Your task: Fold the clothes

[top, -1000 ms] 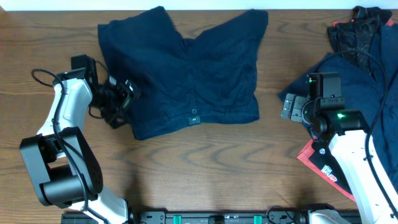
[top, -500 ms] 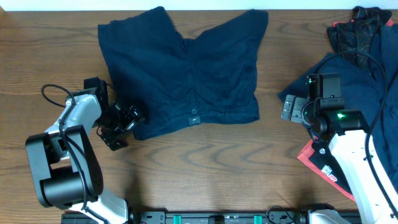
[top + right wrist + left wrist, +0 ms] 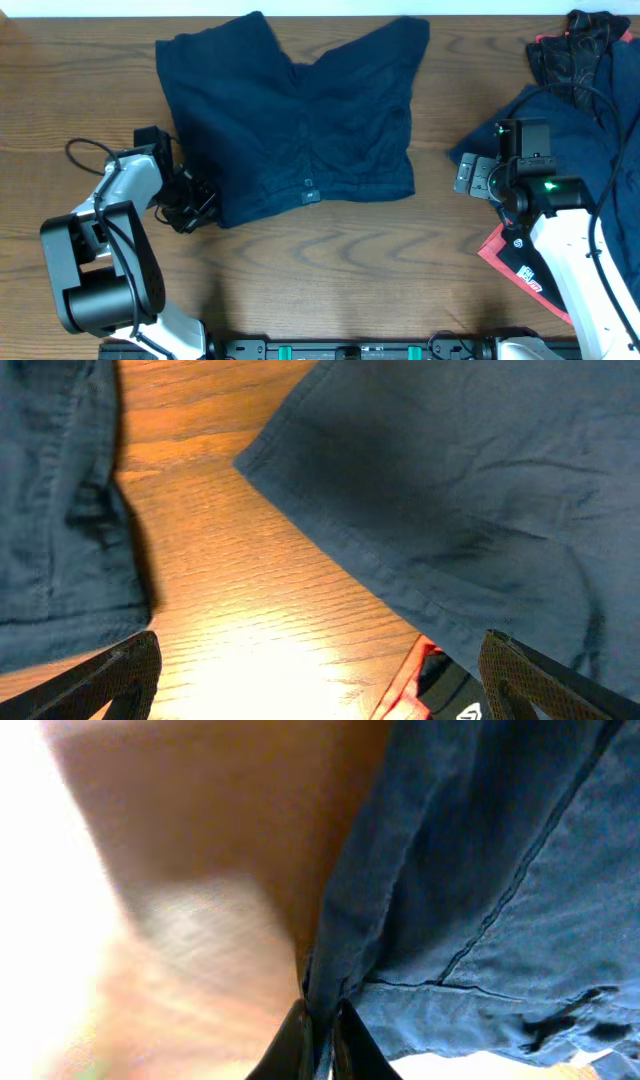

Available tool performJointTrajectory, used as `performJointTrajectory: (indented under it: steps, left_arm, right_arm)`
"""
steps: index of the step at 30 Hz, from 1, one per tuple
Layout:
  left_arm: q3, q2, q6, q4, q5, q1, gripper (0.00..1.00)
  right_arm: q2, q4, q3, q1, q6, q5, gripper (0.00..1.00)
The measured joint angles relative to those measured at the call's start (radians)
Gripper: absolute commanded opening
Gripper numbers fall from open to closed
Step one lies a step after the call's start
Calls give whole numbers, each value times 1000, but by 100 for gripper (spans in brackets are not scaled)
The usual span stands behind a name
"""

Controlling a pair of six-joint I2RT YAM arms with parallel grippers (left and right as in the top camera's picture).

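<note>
My left end effector (image 3: 197, 203) is pinched shut on the hem of the shorts (image 3: 300, 120). In the left wrist view, the fingers (image 3: 322, 1032) are squeezed together with a fold of navy cloth (image 3: 480, 870) caught between them. That's the lower left corner of the shorts, right down at the table (image 3: 330, 260). The rest of the shorts is spread flat across the upper middle of the table, legs pointing away from me and the small pale tag (image 3: 310, 184) near the closer edge.

My right end effector (image 3: 466, 174) is spread wide and holding nothing. It hovers over bare wood (image 3: 230, 560) between the shorts and another navy garment (image 3: 590, 130) bunched at the right side. Beyond that one, a black garment (image 3: 575, 45) sits in the far right corner. A red-and-black item (image 3: 510, 255) pokes out under my right arm.
</note>
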Motion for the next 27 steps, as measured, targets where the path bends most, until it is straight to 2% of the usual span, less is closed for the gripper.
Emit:
performJointTrajectory:
  steps: [3,7,8,10,12,15,21,27]
  left_arm:
    - [36,-2,0,-61,-48,56,6]
    - [179,-25,-5,-87,-198,169,7]
    - [222,-37,-10,-85,-221,196,14]
    - [317,-58,-22,-80,-250,244,49]
    - [417,-76,-31,-75,-265,283,67]
    - [511,-96,-40,-124,-272,297,79]
    - [527,-106,-25,-363,-146,223,80]
    - [469,-106,61,-463,-18,22,82]
  right_arm:
    - [0,-1,0,-1,0,0,99]
    - [0,2,0,-1,0,0,99]
    - [0,2,0,-1,0,0,99]
    - [0,2,0,-1,0,0,99]
    - [0,3,0,-1,0,0,99]
    - [0,2,0,-1,0,0,99]
    - [0,2,0,-1,0,0,99]
    - [0,3,0,-1,0,0,99]
